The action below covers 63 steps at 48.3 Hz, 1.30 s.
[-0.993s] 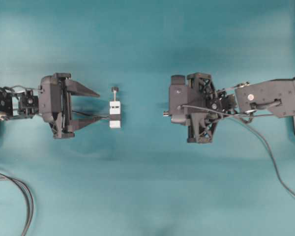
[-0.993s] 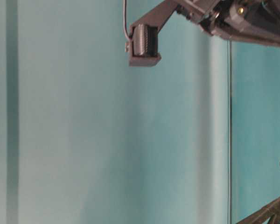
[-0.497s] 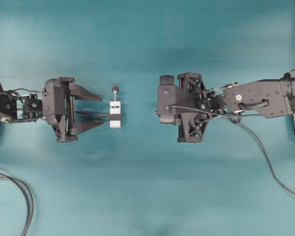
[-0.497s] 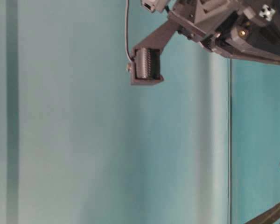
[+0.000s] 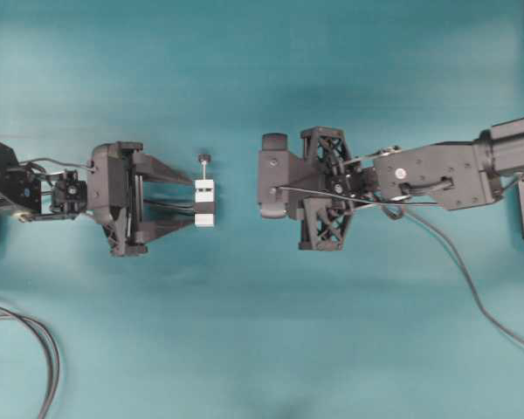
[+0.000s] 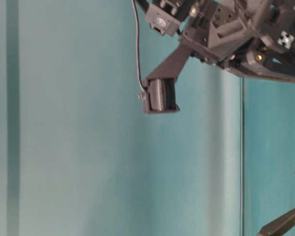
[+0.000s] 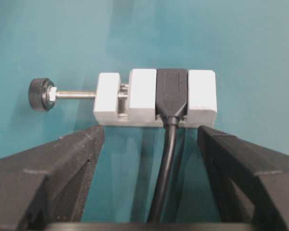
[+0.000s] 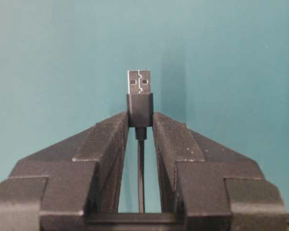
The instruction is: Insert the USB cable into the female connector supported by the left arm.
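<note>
Your right claw (image 8: 140,126) pinches the USB cable (image 8: 139,98), tip forward for insertion; your left claw (image 7: 149,144) gapes wide, flanking the female connector (image 7: 172,94).

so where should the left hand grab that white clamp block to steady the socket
Across the block's two short ends, coming in level from the side where the thin cable exits. The left hand already straddles that cable, open, fingers just short of the block. The socket faces away, so that mouth stays free. The black-knobbed screw sticks out one end; close inboard of the knob.
</note>
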Each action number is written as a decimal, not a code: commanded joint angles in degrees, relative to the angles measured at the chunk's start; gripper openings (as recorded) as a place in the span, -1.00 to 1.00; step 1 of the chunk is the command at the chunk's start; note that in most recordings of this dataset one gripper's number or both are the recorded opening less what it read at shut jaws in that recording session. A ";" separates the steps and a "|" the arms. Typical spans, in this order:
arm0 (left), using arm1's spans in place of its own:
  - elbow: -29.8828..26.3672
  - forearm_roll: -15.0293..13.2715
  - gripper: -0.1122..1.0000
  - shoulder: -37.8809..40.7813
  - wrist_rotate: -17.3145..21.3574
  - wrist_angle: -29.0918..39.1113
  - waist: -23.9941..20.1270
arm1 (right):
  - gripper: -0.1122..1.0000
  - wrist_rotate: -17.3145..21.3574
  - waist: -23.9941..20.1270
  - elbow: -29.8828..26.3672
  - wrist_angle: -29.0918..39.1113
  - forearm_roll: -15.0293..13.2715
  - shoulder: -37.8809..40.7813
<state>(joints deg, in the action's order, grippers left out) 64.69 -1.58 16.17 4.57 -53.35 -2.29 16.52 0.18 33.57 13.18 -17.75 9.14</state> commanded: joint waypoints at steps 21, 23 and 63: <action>-0.18 0.00 0.56 -0.18 -0.26 -0.18 0.09 | -0.42 0.00 0.00 -5.45 0.18 -0.18 2.72; -0.18 0.09 0.56 -0.18 -0.26 -0.18 0.09 | -0.42 0.00 -0.09 -5.89 0.18 -0.18 3.08; 0.00 0.18 0.39 -0.18 2.02 0.62 0.00 | -0.42 -0.09 -0.88 -12.83 1.85 -0.18 7.65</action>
<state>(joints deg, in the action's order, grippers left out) 64.69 -1.41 16.52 5.80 -53.17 -2.02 16.44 -0.62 22.41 15.03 -17.75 17.58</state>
